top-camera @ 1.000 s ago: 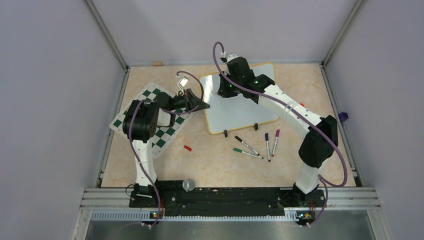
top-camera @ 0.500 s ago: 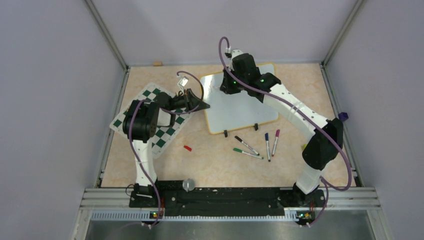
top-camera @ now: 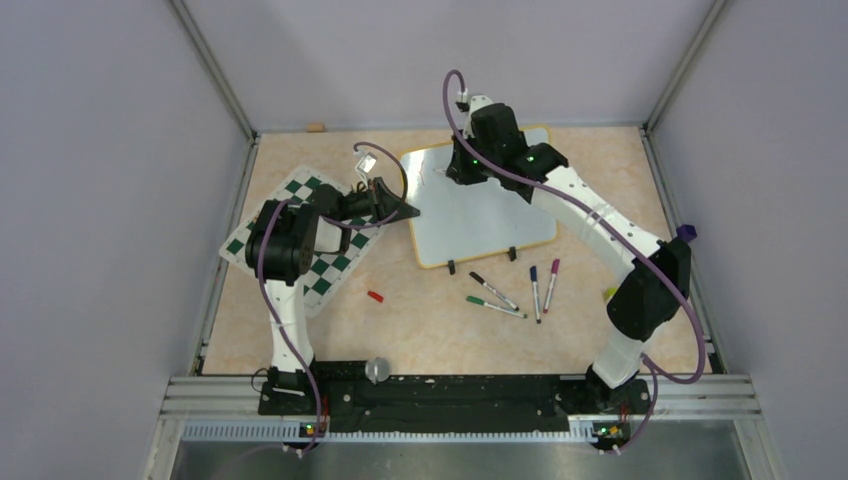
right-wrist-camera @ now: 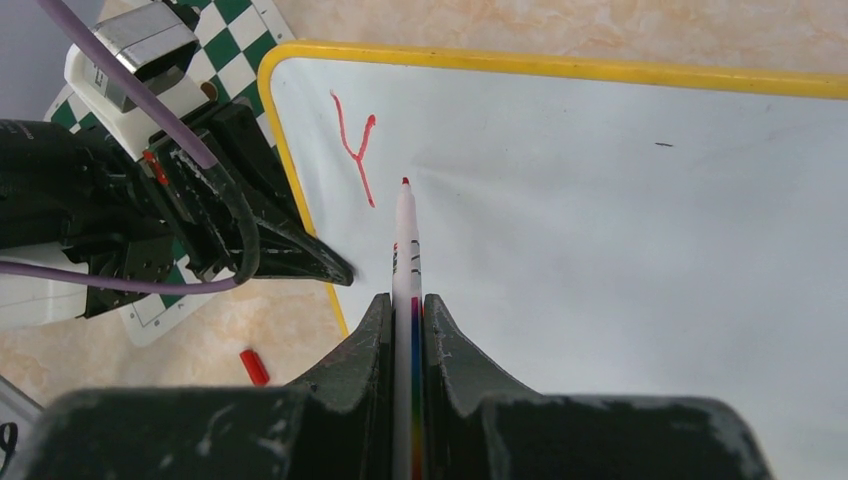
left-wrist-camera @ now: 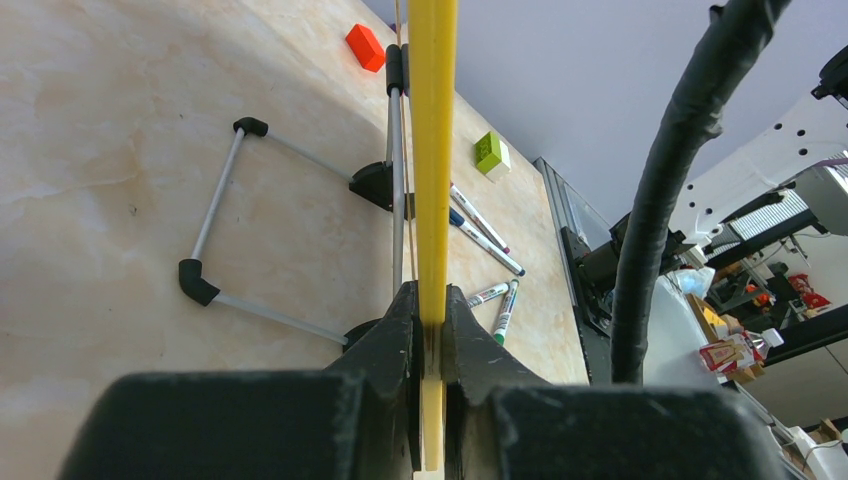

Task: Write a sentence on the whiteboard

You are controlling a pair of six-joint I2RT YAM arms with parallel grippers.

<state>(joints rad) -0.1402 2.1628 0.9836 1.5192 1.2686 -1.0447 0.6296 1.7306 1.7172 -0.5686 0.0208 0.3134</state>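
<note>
You had the whiteboard (top-camera: 490,215) at the far middle of the table (top-camera: 420,335), its left yellow edge clamped in the left tool (left-wrist-camera: 430,310). The right tool (right-wrist-camera: 405,315) was shut on a red marker (right-wrist-camera: 405,240), its tip at or just above the board beside a lone red Y (right-wrist-camera: 357,150). Judged so, you had barely begun, with one letter down and the sentence left. The blank area lay unobstructed, and the chess mat (top-camera: 330,272), red cap (top-camera: 375,296) and spare markers (top-camera: 535,292) lay off the board.

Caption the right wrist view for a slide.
Right gripper holds a red-tipped marker beside a red Y on the whiteboard; left gripper clamps its yellow edge.
</note>
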